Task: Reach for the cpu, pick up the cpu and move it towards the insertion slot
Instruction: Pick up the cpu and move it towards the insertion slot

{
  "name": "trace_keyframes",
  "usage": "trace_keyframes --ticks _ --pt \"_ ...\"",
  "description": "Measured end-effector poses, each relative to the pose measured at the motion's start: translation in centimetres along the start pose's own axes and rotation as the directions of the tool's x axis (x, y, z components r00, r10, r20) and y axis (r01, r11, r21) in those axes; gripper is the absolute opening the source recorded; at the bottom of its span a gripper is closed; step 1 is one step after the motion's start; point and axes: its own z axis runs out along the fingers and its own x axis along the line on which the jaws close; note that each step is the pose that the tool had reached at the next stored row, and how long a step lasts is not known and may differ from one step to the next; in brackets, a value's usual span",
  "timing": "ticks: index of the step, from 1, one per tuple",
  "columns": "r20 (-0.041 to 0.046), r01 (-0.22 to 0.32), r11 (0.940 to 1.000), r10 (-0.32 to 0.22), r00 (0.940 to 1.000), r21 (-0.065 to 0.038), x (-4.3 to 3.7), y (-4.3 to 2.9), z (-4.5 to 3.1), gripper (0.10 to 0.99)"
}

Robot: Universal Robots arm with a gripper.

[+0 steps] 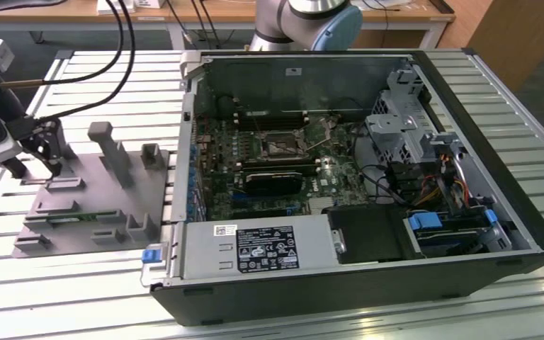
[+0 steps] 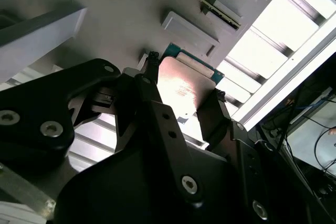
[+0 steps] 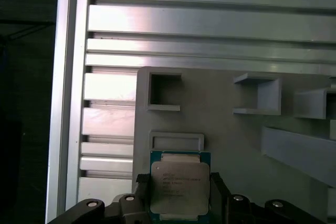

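Claw (image 1: 34, 168) clamped on cpu (image 3: 180, 187), opposite edges, low over grey fixture tray (image 1: 88, 202); insertion slot (image 1: 280, 147) well apart toward exterior view's right, inside computer case (image 1: 348, 292).

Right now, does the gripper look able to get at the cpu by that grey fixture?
Probably yes. The gripper is already down at the cpu, close around it over the grey fixture, and in both wrist views nothing stands between them.
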Motion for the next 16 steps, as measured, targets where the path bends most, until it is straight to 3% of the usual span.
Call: trace_keyframes --ticks 7,16 --pt "0.0001 0.000 1.0000 0.000 1.0000 0.000 0.00 0.04 -0.64 0.541" --pt "-0.0001 0.000 1.0000 0.000 1.0000 0.000 0.01 0.10 -2.11 0.541"
